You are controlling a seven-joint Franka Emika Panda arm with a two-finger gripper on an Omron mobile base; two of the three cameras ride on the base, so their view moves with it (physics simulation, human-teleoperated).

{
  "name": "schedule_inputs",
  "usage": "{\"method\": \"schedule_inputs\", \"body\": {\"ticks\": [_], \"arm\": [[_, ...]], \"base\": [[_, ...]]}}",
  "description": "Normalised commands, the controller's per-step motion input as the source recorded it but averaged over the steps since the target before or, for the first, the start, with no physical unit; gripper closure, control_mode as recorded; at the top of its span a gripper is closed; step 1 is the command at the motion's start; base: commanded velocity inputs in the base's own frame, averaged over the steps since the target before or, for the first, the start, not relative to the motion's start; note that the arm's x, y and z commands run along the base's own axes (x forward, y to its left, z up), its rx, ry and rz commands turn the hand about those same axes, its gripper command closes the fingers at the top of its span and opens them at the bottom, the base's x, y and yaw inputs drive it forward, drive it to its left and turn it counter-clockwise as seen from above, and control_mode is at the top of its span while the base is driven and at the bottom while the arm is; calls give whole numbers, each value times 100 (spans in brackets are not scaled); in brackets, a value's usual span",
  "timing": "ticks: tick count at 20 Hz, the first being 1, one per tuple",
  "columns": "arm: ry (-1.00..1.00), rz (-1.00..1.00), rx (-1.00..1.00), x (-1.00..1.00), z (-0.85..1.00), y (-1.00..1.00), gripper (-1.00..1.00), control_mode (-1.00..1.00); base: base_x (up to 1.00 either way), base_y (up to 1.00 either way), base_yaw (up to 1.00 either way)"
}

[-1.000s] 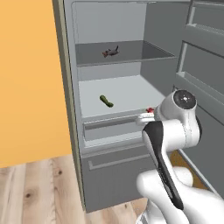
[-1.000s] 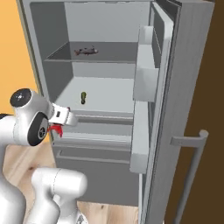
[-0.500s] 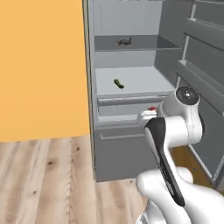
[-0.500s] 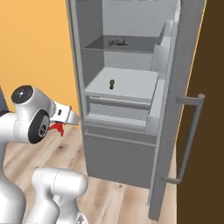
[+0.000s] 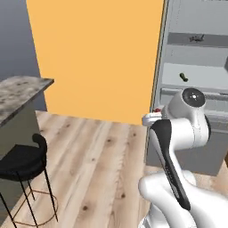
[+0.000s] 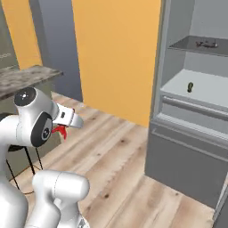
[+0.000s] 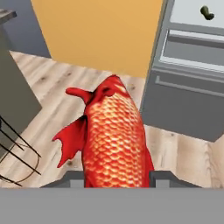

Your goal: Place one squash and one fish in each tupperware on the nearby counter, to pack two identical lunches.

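A bright red-orange fish (image 7: 113, 140) sits between my gripper (image 7: 116, 177) fingers, head pointing away from the hand; the gripper is shut on it. From the base views, the gripper (image 5: 152, 116) (image 6: 67, 121) hangs in front of the arm over the wooden floor, with the fish's red fins (image 6: 59, 131) showing under it. Inside the open fridge, a dark green squash (image 5: 183, 77) (image 6: 190, 86) (image 7: 206, 13) lies on the middle shelf and a dark grey fish (image 5: 196, 38) (image 6: 205, 43) on the shelf above. The tupperware is out of view.
A stone-topped counter (image 5: 20, 89) (image 6: 26, 76) stands at the left with a black stool (image 5: 26, 158) in front of it. An orange wall (image 5: 98, 53) runs behind. The grey fridge body (image 6: 187, 156) fills the right side, with wooden floor between.
The whole picture has swung left with the base: the fridge slid to the right edge, and the counter and stool came into view. The gripper still holds the red fish.
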Motion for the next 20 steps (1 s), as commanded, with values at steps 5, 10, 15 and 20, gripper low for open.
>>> {"method": "schedule_inputs", "body": {"ticks": [5,10,15,20], "arm": [[0,0,0,0,0,0,100,100],[0,0,0,0,0,0,100,100],[0,0,0,0,0,0,100,100],[0,0,0,0,0,0,100,100]], "base": [[-21,93,61],[-1,100,57],[-2,100,54],[-44,100,56]]}}
